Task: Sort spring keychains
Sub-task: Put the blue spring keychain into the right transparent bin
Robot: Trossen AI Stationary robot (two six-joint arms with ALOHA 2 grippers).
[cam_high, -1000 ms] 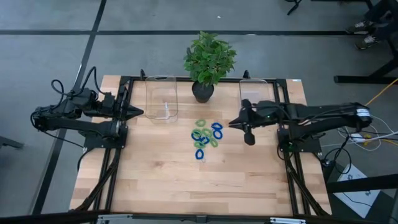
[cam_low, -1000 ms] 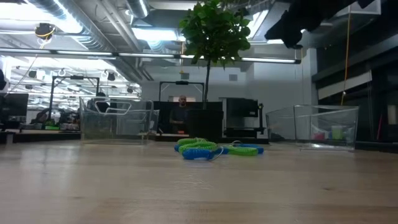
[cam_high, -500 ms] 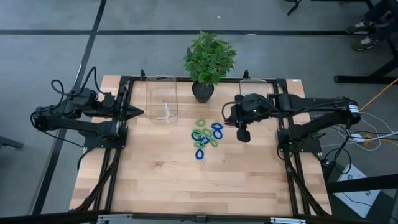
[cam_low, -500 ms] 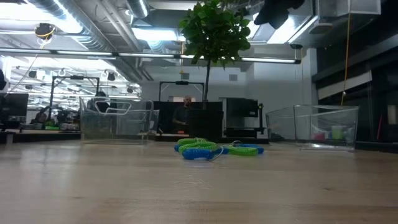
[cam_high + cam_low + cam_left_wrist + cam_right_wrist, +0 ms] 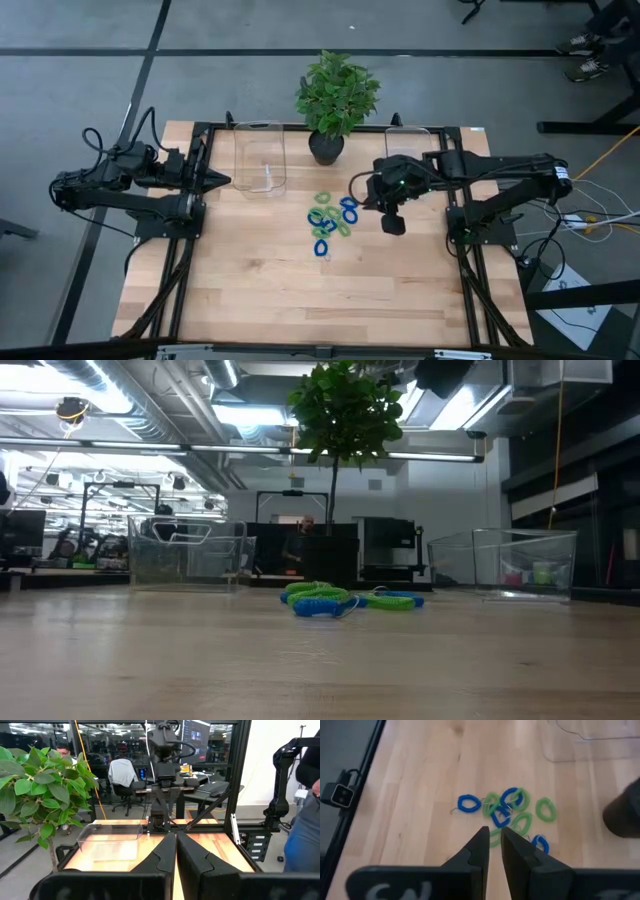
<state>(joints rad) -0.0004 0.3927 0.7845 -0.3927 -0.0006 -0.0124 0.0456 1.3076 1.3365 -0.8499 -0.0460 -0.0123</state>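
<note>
The spring keychains (image 5: 330,218) lie in a loose heap of blue and light green coiled ovals on the table's middle, also seen in the low view (image 5: 340,599) and the right wrist view (image 5: 505,815). My right gripper (image 5: 353,189) hovers above the table just right of the heap, pointing left at it; in its wrist view (image 5: 494,836) the fingers are open by a narrow gap and touch nothing. My left gripper (image 5: 229,181) waits at the left side, shut (image 5: 175,840) and empty.
A clear bin (image 5: 260,157) stands at the far left of the heap. A second clear bin (image 5: 407,140) stands at the far right, partly under the right arm. A potted plant (image 5: 335,100) sits between them at the far edge. A person (image 5: 305,825) stands beyond the table.
My right gripper has risen a little and turned slightly, staying just right of the keychain heap. The keychains and the left arm have stayed still.
</note>
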